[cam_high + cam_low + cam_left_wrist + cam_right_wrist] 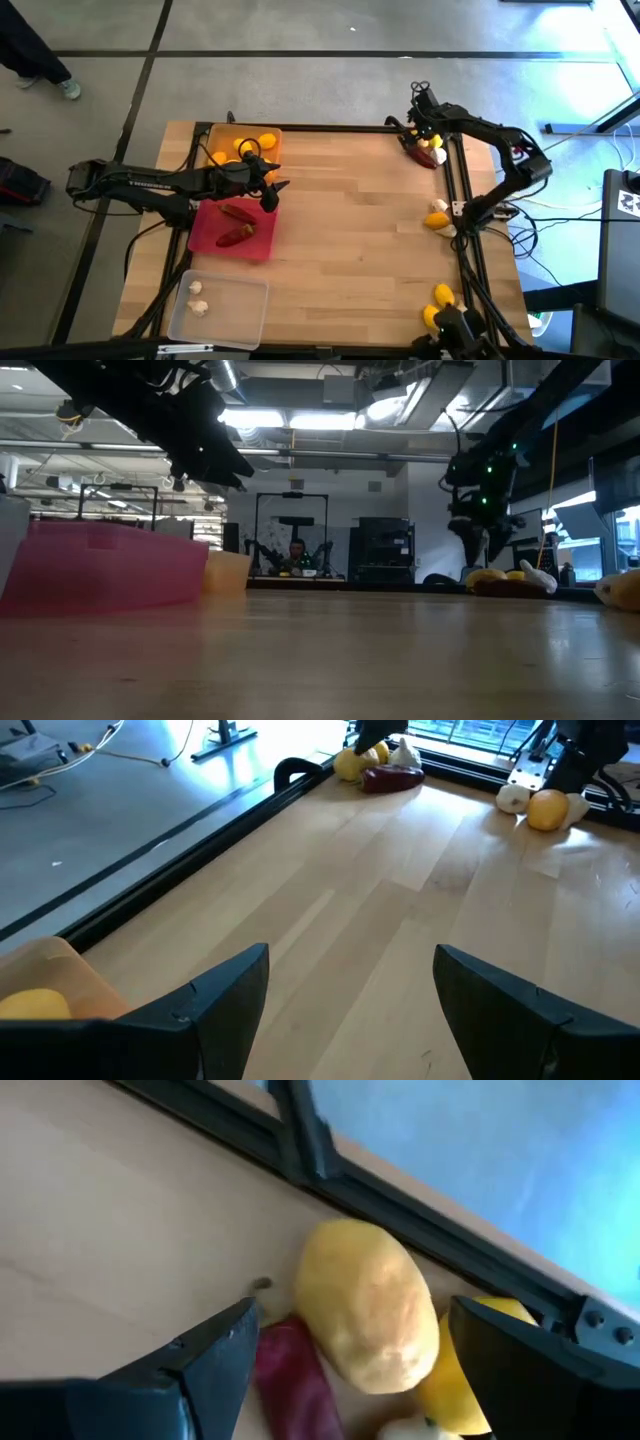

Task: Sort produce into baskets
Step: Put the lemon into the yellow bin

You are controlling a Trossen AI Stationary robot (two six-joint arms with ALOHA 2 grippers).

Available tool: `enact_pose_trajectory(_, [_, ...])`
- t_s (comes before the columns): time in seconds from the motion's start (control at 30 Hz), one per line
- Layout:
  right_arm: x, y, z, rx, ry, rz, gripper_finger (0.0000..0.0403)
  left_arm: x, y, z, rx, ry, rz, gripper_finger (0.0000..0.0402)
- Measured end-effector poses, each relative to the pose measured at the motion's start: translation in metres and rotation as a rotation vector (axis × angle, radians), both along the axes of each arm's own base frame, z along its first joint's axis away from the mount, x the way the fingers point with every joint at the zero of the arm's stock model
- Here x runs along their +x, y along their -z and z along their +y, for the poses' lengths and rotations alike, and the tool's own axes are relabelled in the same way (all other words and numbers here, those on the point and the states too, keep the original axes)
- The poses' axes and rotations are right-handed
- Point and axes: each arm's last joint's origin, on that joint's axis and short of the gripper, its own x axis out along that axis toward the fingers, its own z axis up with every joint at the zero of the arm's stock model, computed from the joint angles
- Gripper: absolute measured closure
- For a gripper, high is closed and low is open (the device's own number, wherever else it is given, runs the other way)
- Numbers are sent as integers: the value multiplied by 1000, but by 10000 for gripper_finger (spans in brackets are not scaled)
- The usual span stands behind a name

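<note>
Sort about half done; loose produce left along the right edge.

Orange basket (225, 135) holds lemons (266, 141), red basket (205, 232) two peppers (238, 213), clear basket (240, 305) two garlic bulbs (197, 298). Unsorted: a mixed pile (428, 148) at far right, a lemon with garlic (438, 219) mid right, two lemons (438, 305) near right. Left gripper (276, 184) hangs wide and empty between the orange and red baskets. Right gripper (345, 1355) is wide, empty, just over a lemon (368, 1305) in the far pile; a pepper (295, 1375) and the table's edge rail (300, 1145) crowd that pick.
</note>
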Motion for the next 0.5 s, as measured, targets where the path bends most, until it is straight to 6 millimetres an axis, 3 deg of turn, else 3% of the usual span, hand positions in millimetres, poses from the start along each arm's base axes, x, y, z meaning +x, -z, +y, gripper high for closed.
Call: enact_pose_trajectory(0.5, [2,36,-12,96,-39,72,88,0,-1,0,-3,-2,-10,123])
